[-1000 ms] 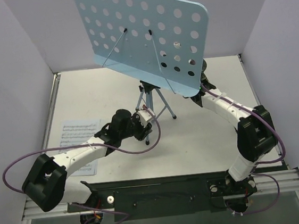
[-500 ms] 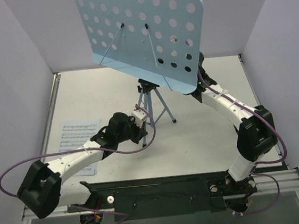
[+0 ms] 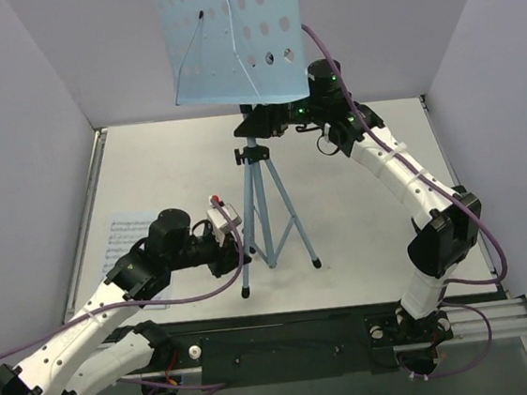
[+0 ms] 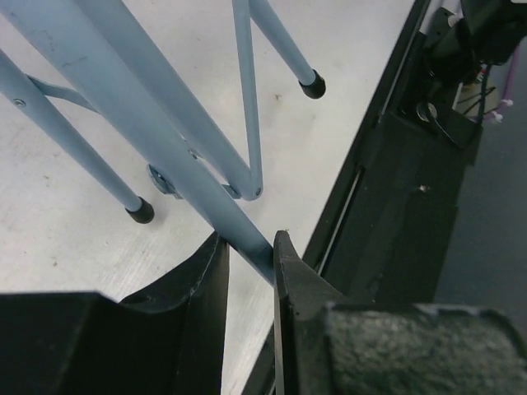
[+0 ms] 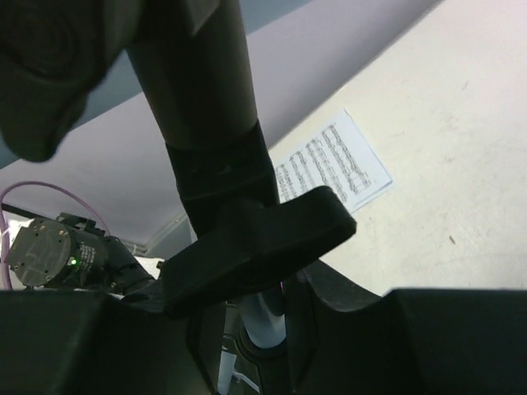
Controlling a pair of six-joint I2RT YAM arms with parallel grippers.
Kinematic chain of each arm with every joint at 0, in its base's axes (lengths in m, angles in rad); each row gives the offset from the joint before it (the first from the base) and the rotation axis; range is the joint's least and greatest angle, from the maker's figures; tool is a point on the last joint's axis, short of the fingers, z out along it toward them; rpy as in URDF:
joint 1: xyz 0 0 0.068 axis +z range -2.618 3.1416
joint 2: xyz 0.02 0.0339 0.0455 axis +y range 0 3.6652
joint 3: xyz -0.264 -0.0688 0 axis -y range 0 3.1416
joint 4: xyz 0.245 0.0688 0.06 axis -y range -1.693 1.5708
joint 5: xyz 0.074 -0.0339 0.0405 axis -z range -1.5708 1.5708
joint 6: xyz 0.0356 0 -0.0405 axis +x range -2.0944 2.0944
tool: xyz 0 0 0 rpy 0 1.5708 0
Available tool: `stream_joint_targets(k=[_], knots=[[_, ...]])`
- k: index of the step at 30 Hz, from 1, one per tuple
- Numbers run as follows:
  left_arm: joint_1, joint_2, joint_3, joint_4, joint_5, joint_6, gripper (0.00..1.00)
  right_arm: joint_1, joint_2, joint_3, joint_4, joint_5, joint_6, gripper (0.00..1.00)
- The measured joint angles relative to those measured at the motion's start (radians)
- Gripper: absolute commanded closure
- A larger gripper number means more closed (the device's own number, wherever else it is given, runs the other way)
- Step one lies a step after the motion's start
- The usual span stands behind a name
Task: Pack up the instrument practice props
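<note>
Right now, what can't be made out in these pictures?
- Metronome: not seen in any view.
- Music stand desk: top cut off by the overhead frame edge.
- Sheet music: partly hidden by the left arm overhead; notes too small to read.
- Right end effector: its grip point is dark, hidden behind the black clamp knob in its wrist view.

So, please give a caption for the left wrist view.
Left gripper closed around a light-blue metal tripod leg of the music stand, above the white table.
</note>
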Motion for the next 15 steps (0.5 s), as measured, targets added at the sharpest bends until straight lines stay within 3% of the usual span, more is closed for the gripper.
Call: stream_joint_targets(k=[8,13,15], knots=[[-0.005,-0.025,0.017,-0.113,0.097,-0.058,1.0,-0.01,0.05,-0.131,-0.018,0.08,0.09,1.0],[-0.005,-0.014,0.017,-0.101,0.114,-0.122,1.0,-0.016,0.128,-0.201,-0.02,0.158,0.145,1.0],[-0.014,-0.011,0.014,-0.01,0.126,-0.1,1.0,-0.017,0.154,-0.219,-0.024,0.181,0.154,1.0]])
